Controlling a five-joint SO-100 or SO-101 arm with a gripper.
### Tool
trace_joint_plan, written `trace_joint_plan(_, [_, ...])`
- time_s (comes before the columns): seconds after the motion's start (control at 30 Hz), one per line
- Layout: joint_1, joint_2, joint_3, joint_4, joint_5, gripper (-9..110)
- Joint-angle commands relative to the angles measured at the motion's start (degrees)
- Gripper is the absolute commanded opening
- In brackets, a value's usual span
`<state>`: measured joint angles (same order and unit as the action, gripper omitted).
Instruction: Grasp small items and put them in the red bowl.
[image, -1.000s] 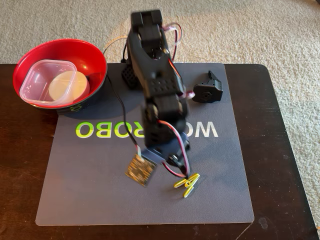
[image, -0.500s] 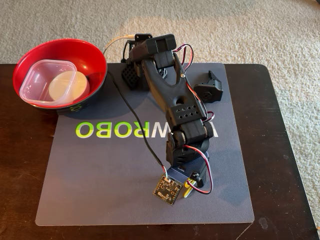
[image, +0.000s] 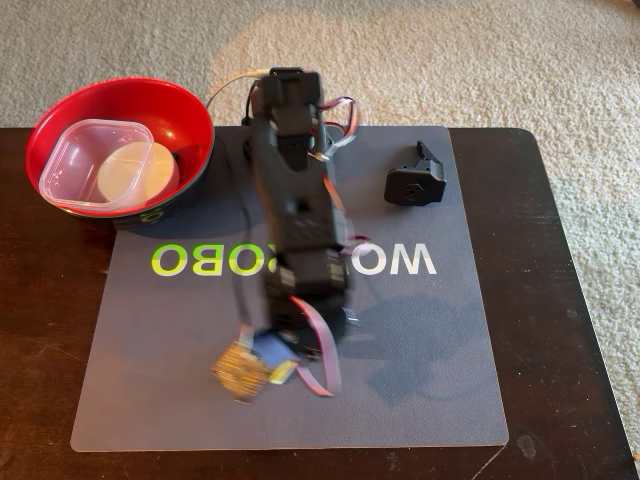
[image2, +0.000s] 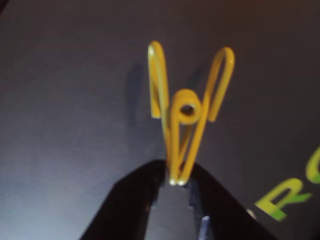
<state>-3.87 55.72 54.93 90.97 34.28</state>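
The yellow clip sits clamped between your gripper's (image2: 175, 182) two fingers, held above the grey mat (image: 160, 350).

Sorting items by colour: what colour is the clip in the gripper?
Yellow clip, clearest in the wrist view.

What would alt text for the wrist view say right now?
A yellow clip stands pinched at its lower end between the black gripper fingertips, its two loop handles pointing up. Behind it lies the blurred dark mat, with part of green lettering at lower right.
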Motion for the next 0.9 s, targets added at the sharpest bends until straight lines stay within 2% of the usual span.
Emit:
trace_joint_plan(0.0, [3.34, 11.16, -1.23, 2.46, -1.32, 0])
trace_joint_plan(0.23, [9.58, 34.1, 1.32, 6.77, -3.6, 0])
trace_joint_plan(0.43, [18.02, 57.66, 14.59, 6.86, -1.14, 0])
trace_joint_plan(0.67, [32.78, 80.77, 36.65, 6.86, 5.19, 0])
trace_joint_plan(0.87, [53.26, 94.66, 52.47, 6.77, 16.17, 0])
